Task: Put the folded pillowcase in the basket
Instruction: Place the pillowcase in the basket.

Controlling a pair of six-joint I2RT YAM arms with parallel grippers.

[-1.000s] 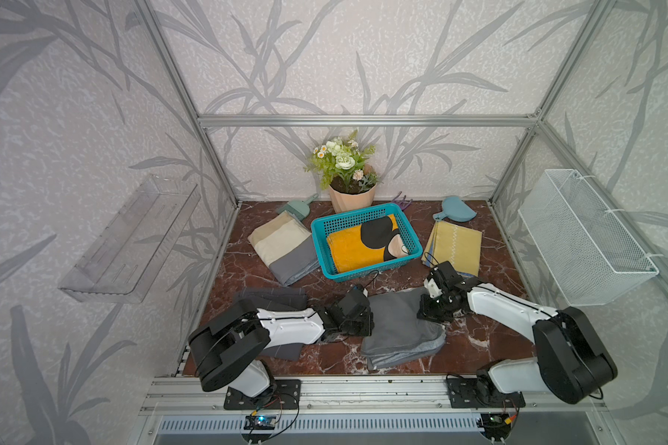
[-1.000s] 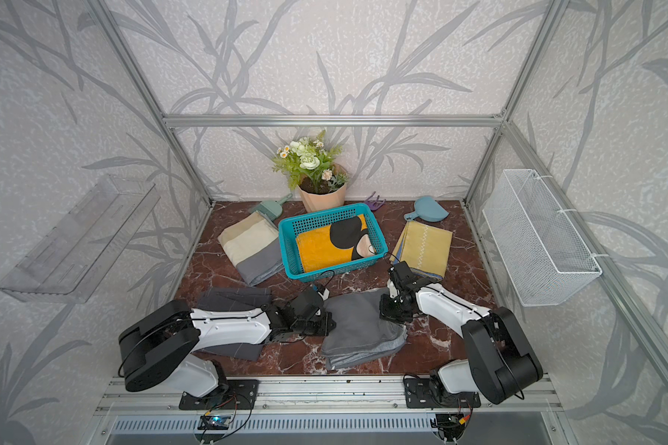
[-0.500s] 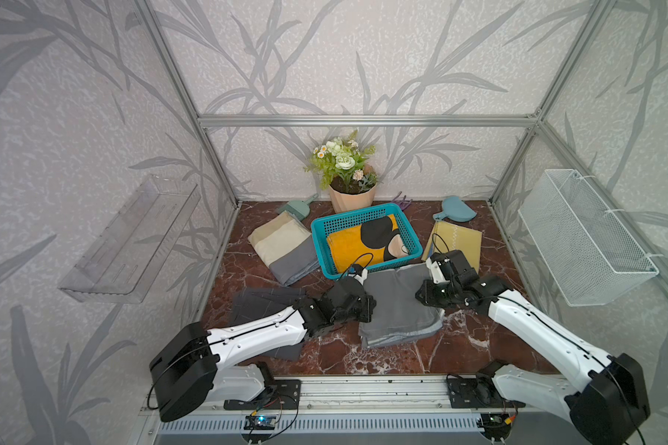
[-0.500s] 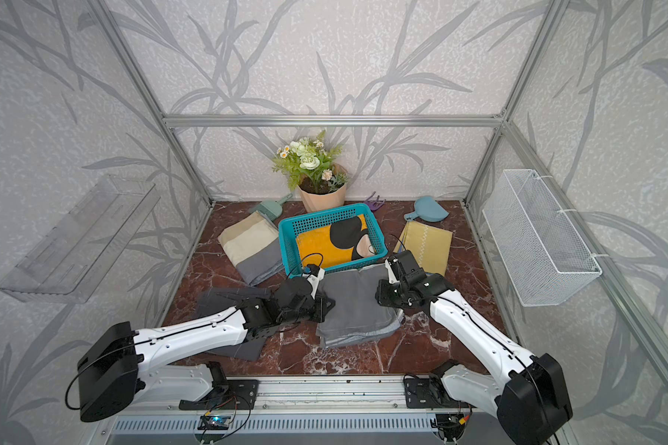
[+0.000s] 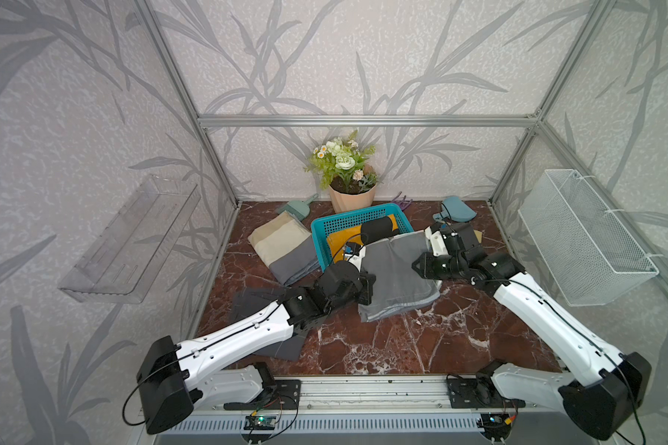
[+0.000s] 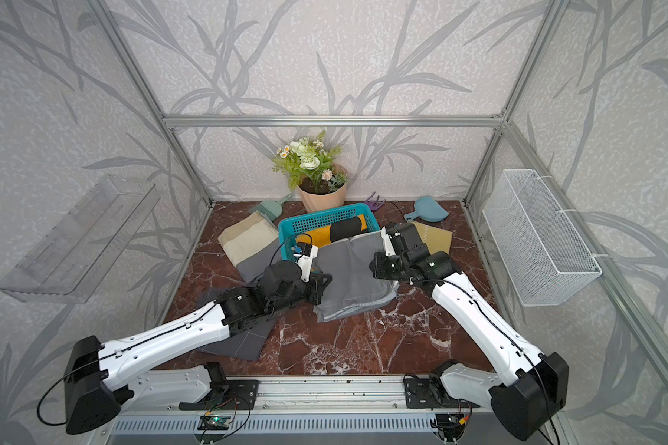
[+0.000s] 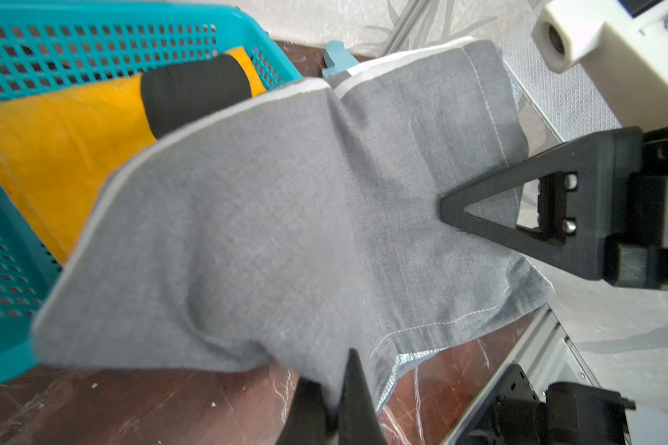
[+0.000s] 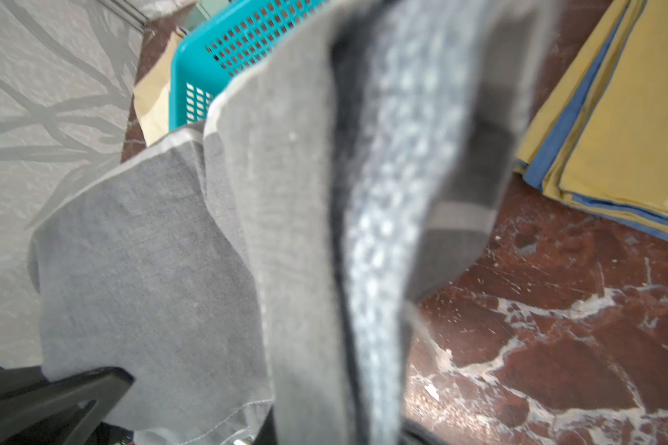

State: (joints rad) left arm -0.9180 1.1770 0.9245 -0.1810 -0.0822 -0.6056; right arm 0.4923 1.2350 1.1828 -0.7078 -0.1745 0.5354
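Between the two arms, the grey pillowcase hangs clear of the marble-patterned tabletop. Its far edge reaches over the near rim of the basket, while most of it is short of the basket. The near edge droops, and I cannot tell whether it brushes the tabletop.

The left end effector is closed, pinching the cloth's edge between its black fingers. The right end effector bites the opposite side. Creases radiate from its tip, so I judge it to be gripping too.

The pillowcase looks like thin woven cotton with pale stitched hems, folded into several layers. It should be light and limp and will sag between the grips. The layers could slide apart or unfold if only the top ply is caught. The two opposite edges, pinched through all the layers, are the sensible holds, and that appears to be what is being done.

The basket is rigid teal plastic, shallow, with latticed walls. It already holds an orange cloth with a black patch, so the pillowcase would land on a soft, uneven bed.
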